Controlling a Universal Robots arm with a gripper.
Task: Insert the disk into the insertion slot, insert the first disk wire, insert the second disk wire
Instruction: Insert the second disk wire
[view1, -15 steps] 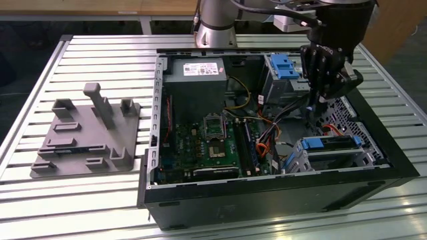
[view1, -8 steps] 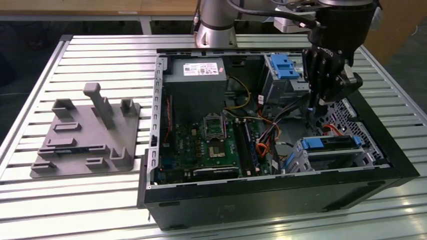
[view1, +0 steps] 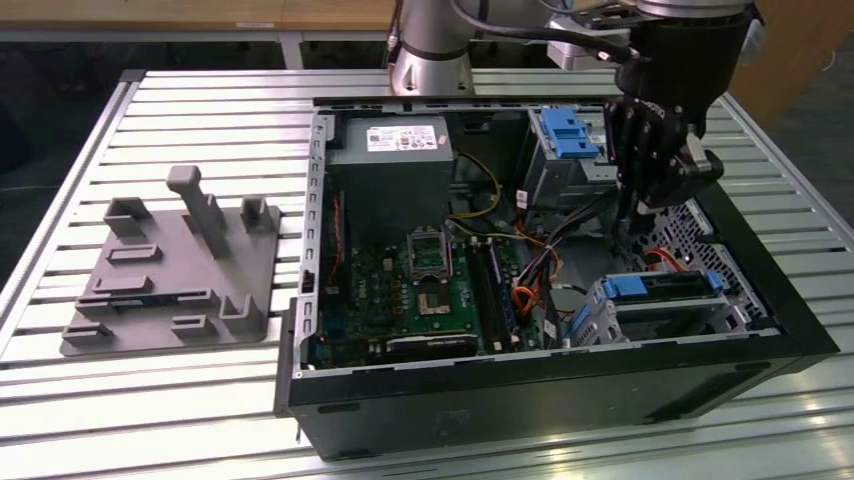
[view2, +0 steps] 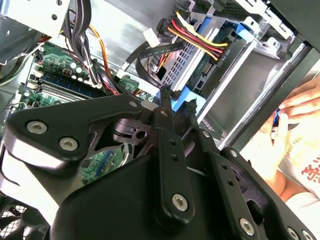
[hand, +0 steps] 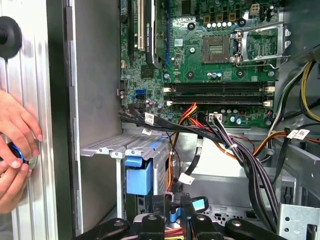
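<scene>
On a slatted metal bench, the open black computer case (view1: 561, 385) holds the blue-framed silver disk (view1: 663, 287) seated in its perforated cage (hand: 107, 145) — the gripper (hand: 175, 212), jaws part open and empty, could snag neighbouring wires.

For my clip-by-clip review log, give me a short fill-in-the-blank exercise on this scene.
1. The disk sits in the insertion slot, framed by a ___ carrier.
2. The pincer hangs ___ the open computer case.
3. The grey fixture plate lies on the exterior view's ___ of the case.
Missing: blue; inside; left.
</scene>
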